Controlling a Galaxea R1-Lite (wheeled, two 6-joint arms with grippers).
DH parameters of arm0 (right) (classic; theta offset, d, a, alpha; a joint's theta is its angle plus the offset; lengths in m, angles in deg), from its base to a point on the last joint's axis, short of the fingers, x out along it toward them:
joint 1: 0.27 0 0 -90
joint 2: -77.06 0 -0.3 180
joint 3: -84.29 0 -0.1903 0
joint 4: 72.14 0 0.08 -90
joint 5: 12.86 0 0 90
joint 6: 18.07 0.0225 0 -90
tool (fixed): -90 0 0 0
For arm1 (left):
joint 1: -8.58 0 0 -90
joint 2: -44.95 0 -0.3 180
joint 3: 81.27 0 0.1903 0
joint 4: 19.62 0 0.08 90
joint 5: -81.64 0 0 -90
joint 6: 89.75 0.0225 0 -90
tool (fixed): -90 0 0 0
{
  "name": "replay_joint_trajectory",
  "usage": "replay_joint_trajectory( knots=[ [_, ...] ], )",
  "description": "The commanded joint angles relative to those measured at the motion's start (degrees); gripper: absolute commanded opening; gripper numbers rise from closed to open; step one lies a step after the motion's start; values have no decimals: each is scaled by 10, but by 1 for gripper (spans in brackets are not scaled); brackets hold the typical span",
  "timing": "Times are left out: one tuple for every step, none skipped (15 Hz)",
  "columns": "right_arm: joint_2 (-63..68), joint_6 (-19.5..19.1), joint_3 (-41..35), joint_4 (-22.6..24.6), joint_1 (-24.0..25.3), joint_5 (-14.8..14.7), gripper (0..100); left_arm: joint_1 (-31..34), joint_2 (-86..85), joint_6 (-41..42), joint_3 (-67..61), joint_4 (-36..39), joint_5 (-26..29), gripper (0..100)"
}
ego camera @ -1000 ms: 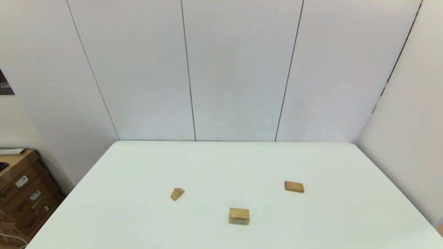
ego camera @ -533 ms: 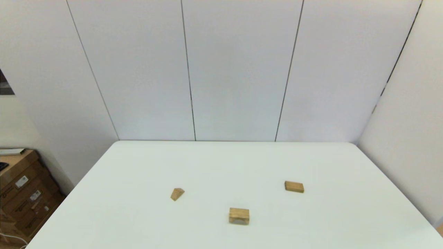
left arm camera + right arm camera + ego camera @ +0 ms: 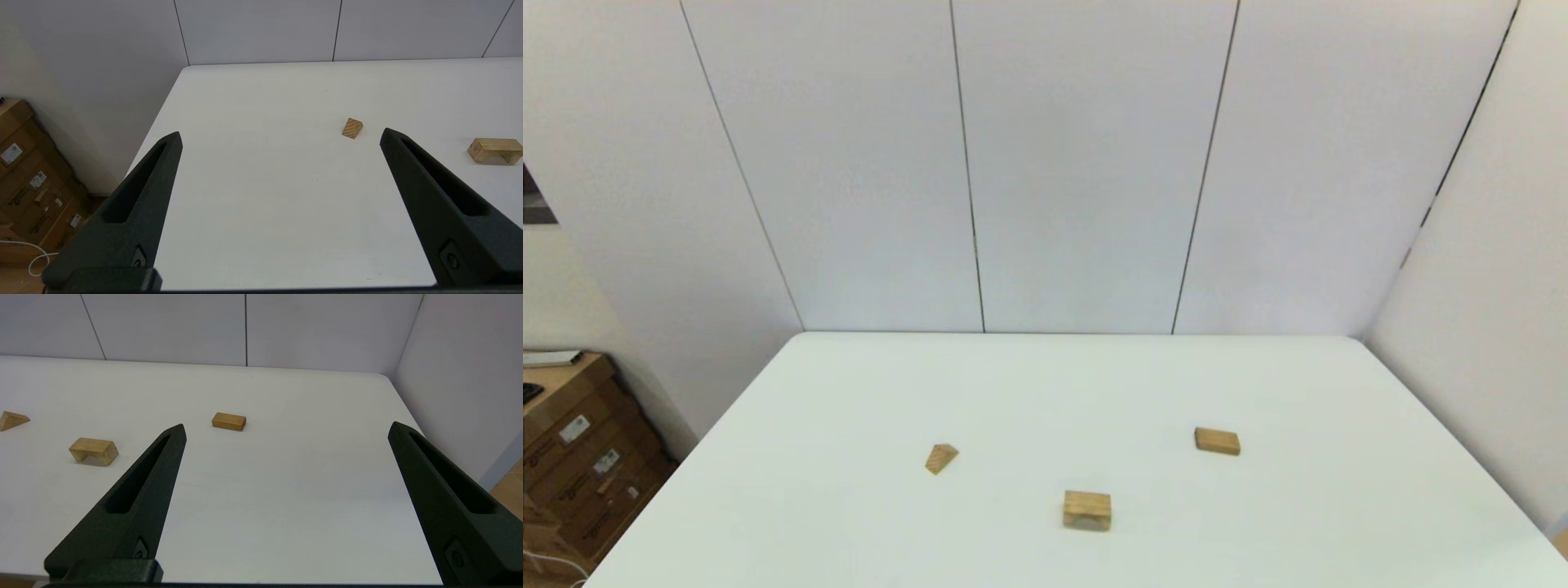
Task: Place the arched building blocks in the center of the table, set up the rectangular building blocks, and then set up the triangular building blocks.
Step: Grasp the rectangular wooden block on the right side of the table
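Nearest the frame's lower centre, the arched building blocks (image 3: 1086, 510) are sitting legs down on the table (image 3: 849, 523), long axis across the frame. Farther up-left, the triangular building blocks (image 3: 941, 458) are lying; up-right, the rectangular building blocks (image 3: 1217, 441) are lying flat, long axis roughly across. The left gripper (image 3: 280, 136) and right gripper (image 3: 286, 430) are hanging spread wide, holding nothing.

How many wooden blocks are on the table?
3: triangular block on the left, arched block nearest the robot, rectangular block on the right. None seems hidden.

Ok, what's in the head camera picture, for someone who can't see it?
Three small wooden blocks lie apart on a white table: a triangular block on the left, an arched block nearest the camera, a rectangular block on the right.
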Motion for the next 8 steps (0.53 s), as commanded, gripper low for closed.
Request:
replay_joint_trajectory(
  knots=[
    [-1,0,-1,0,-1,0,100,0,0,0,0,0,0,100],
    [-1,-6,-1,-1,0,0,100,0,1,0,0,0,0,100],
    [-1,-4,-1,0,0,0,100,0,1,0,0,0,0,100],
    [0,-4,-1,-1,0,0,100,0,1,0,0,0,0,100],
    [2,-1,0,-3,0,0,100,0,1,0,0,0,0,100],
    [14,0,1,-7,-1,0,100,0,0,0,0,0,0,100],
    [39,0,5,-10,-1,-3,100,0,0,0,0,0,0,100],
    [60,0,13,-14,-1,-5,100,0,1,0,0,0,0,100]
  ],
)
